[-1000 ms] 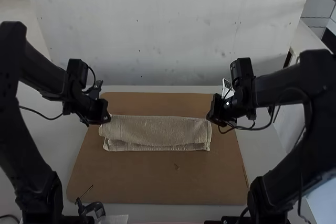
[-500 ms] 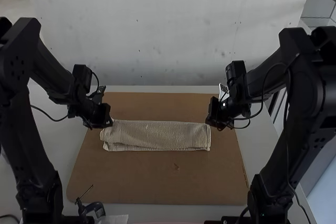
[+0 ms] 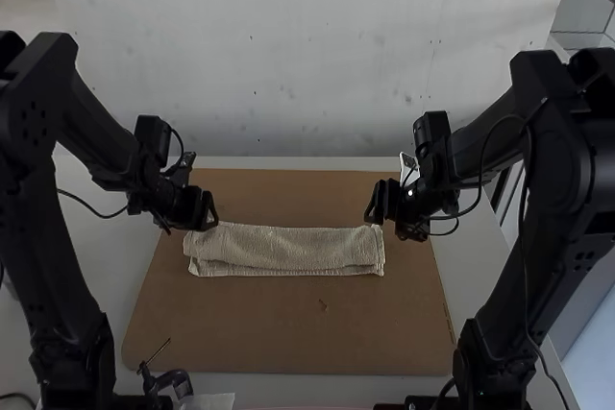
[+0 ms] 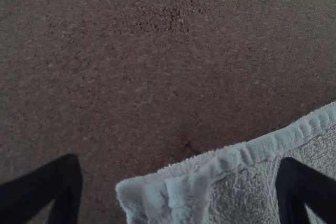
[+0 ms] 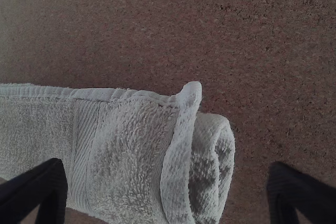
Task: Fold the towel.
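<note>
Between the left gripper and right gripper, the towel is laid folded in a strip, one end by each; both are opened wide (nothing is gripped).

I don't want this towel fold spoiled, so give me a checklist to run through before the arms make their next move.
1. Towel lies on the brown board as a long folded strip: ok.
2. Left hand open, with one end of the towel between its fingers: ok.
3. Right hand open, with the other end between its fingers: ok.
4. Layers lined up: not ok; a lower layer juts out along the near edge and past the top one at the right end.
5. Fingertips clear of the cloth and board: cannot tell.
</note>
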You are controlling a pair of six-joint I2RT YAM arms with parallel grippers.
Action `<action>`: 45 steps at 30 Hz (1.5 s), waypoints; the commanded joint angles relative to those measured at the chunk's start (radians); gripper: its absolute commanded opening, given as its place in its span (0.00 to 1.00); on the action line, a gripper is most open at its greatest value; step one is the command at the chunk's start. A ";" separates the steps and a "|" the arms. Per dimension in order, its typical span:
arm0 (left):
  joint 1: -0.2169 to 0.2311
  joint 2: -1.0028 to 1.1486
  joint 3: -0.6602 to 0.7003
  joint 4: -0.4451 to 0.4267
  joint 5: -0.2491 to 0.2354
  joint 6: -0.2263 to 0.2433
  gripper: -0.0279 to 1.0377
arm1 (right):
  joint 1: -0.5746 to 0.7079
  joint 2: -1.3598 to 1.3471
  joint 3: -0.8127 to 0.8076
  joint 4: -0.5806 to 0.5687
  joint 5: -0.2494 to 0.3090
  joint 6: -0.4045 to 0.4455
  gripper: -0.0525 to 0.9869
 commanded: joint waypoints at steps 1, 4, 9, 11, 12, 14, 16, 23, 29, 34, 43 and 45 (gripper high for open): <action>-0.006 0.003 -0.007 0.026 -0.015 0.030 0.92 | -0.013 -0.010 0.029 -0.005 0.008 -0.019 0.84; 0.002 -0.027 -0.015 0.049 -0.015 0.038 0.95 | -0.013 -0.041 0.037 -0.025 0.008 -0.022 0.84; 0.039 -0.096 -0.018 0.072 -0.031 0.067 0.95 | -0.022 -0.127 0.089 -0.098 0.008 -0.032 0.87; 0.048 -0.118 -0.019 0.075 -0.045 0.079 0.95 | -0.016 -0.168 0.112 -0.131 0.008 -0.032 0.87; 0.056 -0.128 -0.022 0.077 -0.045 0.078 0.95 | -0.010 -0.179 0.121 -0.143 0.006 -0.030 0.87; 0.069 -0.147 -0.035 0.098 -0.049 0.078 0.95 | 0.025 -0.204 0.137 -0.152 0.006 -0.002 0.86; 0.077 -0.168 -0.048 0.132 -0.061 0.078 0.95 | 0.088 -0.210 0.144 -0.143 0.003 0.063 0.61; 0.083 -0.201 -0.064 0.131 -0.071 0.079 0.95 | 0.214 -0.055 0.121 -0.062 0.031 0.122 0.13; 0.083 -0.231 -0.079 0.131 -0.069 0.093 0.95 | 0.140 -0.058 0.095 -0.169 0.072 -0.042 0.79; 0.066 -0.251 -0.079 0.132 -0.069 0.092 0.95 | 0.065 -0.066 0.095 -0.262 0.062 -0.082 0.79; 0.077 -0.319 -0.085 0.129 -0.066 0.092 0.95 | 0.107 0.063 0.103 -0.315 0.006 -0.055 0.79; 0.082 -0.336 -0.087 0.128 -0.060 0.092 0.95 | 0.104 0.075 0.111 -0.315 -0.026 -0.052 0.79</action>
